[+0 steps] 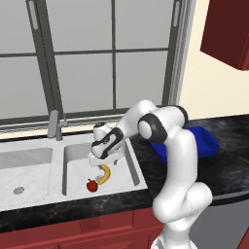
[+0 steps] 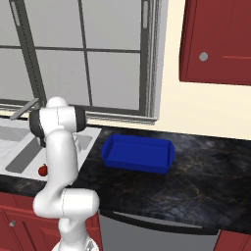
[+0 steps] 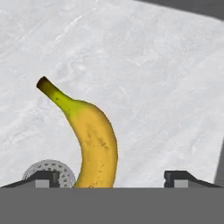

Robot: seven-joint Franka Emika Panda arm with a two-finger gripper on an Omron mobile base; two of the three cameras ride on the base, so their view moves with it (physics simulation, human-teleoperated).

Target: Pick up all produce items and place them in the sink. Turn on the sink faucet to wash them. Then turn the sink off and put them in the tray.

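A: Now, largest item first: how is the bench point(image 1: 228, 146) listed?

B: Black marbled bench, carrying the sink point(image 1: 127, 160) at the left and the tray point(image 2: 138, 153) well to the right. The double-basin sink is entered as light grey; its right basin holds both produce items, presumably so that they can be washed. The sink faucet point(image 1: 54, 124) is found behind the divider between the basins, upright, and no water is seen running.

A: And the tray?

B: Bright blue, shallow, raised rims, nothing seen inside. It is judged to be kept close by the sink for the last step.

A: The produce?

B: Banana point(image 3: 89, 138): curved, yellow, lying flat on the basin floor, its lower end beside the round drain point(image 3: 50, 171) in the hand view. Red fruit point(image 1: 91, 185): small, round, dark stem, just beside the banana toward the front wall of the basin.

A: The hand?

B: The hand point(image 1: 101, 159) is poised low over the right basin, directly above the banana. Its jaws are spread wide, one tip on each side of the fruit, and nothing is gripped.

A: Room for moving?

B: The basin walls are close on the right and front; open floor is left behind the banana. A straight lift is judged the cleanest exit before the faucet is reached.
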